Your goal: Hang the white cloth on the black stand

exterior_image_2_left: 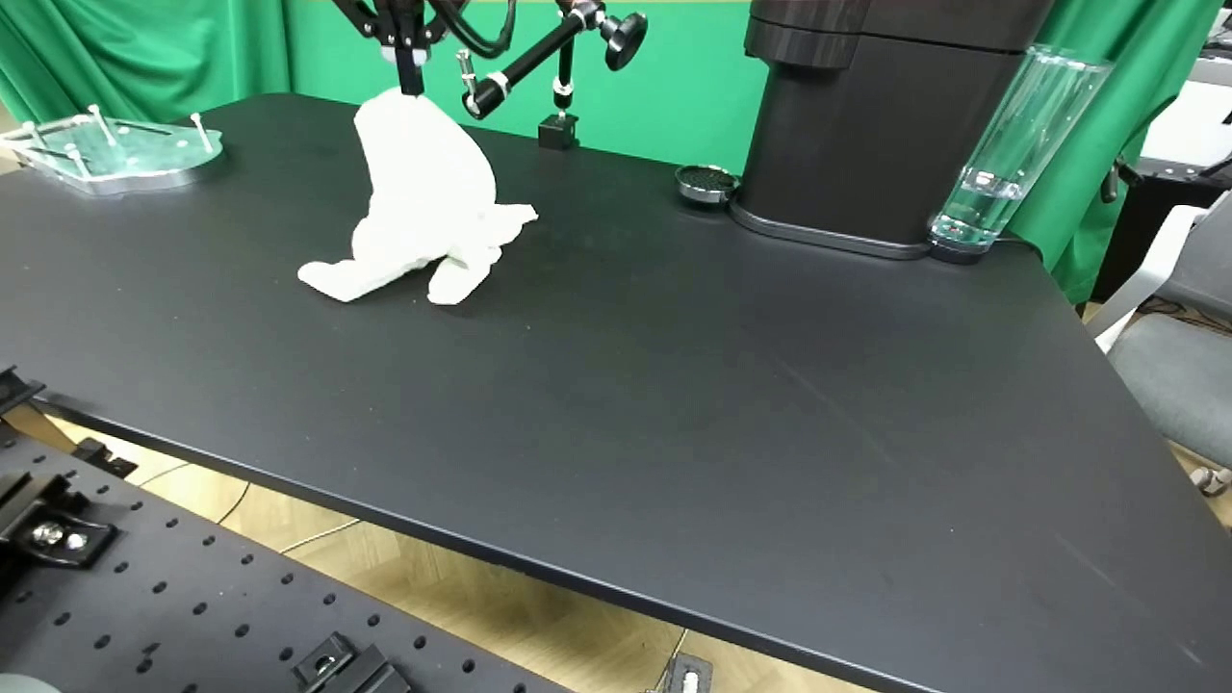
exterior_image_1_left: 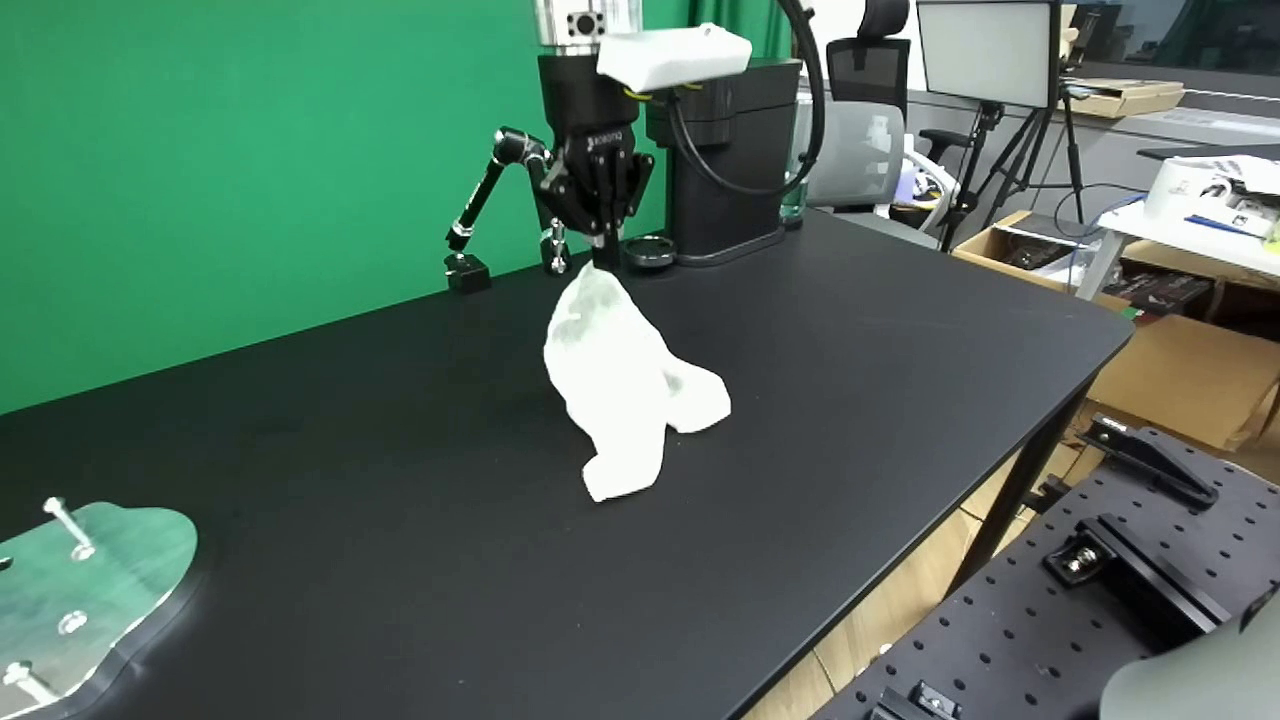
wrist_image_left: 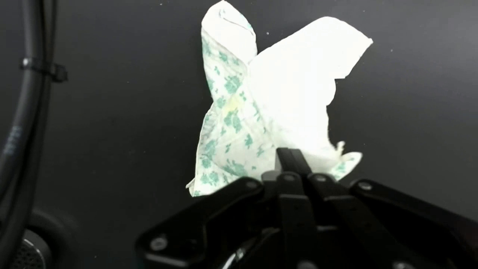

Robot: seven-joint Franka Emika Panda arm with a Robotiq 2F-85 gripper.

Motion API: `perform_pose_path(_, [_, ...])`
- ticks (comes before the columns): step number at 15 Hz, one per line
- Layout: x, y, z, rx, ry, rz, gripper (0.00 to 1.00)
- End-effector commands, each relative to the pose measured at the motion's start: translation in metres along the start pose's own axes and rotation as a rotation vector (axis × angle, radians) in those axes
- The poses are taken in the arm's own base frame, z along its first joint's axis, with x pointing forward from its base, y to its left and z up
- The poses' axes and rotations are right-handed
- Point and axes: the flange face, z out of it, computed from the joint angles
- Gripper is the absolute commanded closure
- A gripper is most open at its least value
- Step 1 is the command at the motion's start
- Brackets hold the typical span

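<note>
white cloth (wrist_image_left: 239,112): held up by its peak in the gripper (exterior_image_1_left: 606,252), its upper part drawn into a cone, its lower corners spread on the black table (exterior_image_2_left: 722,404); green flowers show on part of it in the wrist view
jaws: closed together, tips meeting with hardly any gap, pinching the top of the cloth
black stand (exterior_image_2_left: 536,56): jointed, on a small block at the back of the table by the green wall (exterior_image_1_left: 250,170); its slanting part ends near the cloth, apart from it in both exterior views
green board (exterior_image_1_left: 130,550): lies at one end of the table, white pegs (exterior_image_1_left: 68,527) standing up from it
black machine (exterior_image_2_left: 857,135): tall, toward the back of the table, a clear tank (exterior_image_2_left: 1015,144) beside it
round dish (exterior_image_2_left: 707,183): on the table, just beside the foot of the machine
holed board (exterior_image_1_left: 1000,590): dark, beside the table along its near edge, with black brackets (exterior_image_1_left: 1095,560) on it
past the table: a grey chair (exterior_image_1_left: 850,150); in an exterior view, also a white panel (exterior_image_1_left: 985,55) and a brown cardboard box (exterior_image_1_left: 1170,370)
</note>
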Motion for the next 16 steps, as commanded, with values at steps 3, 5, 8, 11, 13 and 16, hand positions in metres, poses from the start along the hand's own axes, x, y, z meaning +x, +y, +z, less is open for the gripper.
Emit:
perform_pose_path(3, [0.039, 0.011, -0.06, -0.006, -0.017, 0.088, 1.0])
perform_pose_path(5, [0.055, 0.011, -0.079, -0.01, -0.047, 0.092, 1.0])
perform_pose_path(8, [0.08, 0.006, -0.109, -0.03, -0.053, 0.121, 1.0])
perform_pose_path(11, [0.11, 0.015, -0.125, -0.073, -0.022, 0.172, 1.0])
perform_pose_path(13, [0.13, 0.026, -0.13, -0.102, 0.003, 0.215, 1.0])
perform_pose_path(16, [0.155, 0.05, -0.13, -0.147, 0.046, 0.281, 1.0])
